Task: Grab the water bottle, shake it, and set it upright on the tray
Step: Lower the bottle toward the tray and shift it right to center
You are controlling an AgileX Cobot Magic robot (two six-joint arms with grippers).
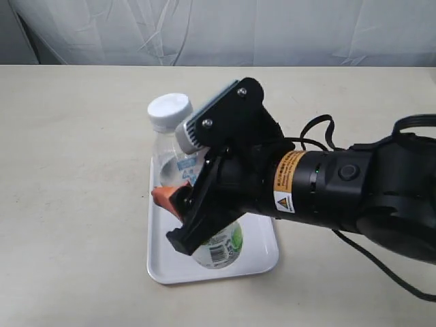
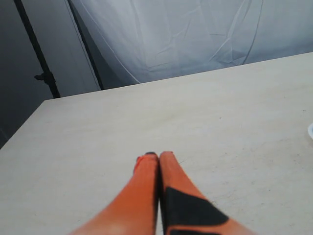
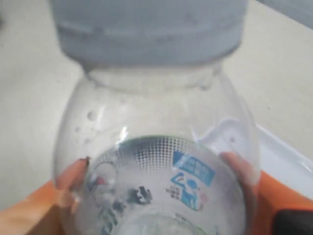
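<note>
The right fingers (image 3: 36,210) are clenched on the bottle (image 3: 151,161), one on each side of its middle, with its base over the tray (image 1: 162,253). The bottle is clear and white-capped, with droplets inside and a green-and-white label. The left fingers (image 2: 146,191) are pressed together above the tabletop (image 2: 220,112).

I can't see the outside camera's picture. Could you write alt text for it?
The right gripper of a black robot arm clamps a clear water bottle with a white cap, holding it tilted over a white tray on a beige table. A pale cloth hangs behind.
</note>
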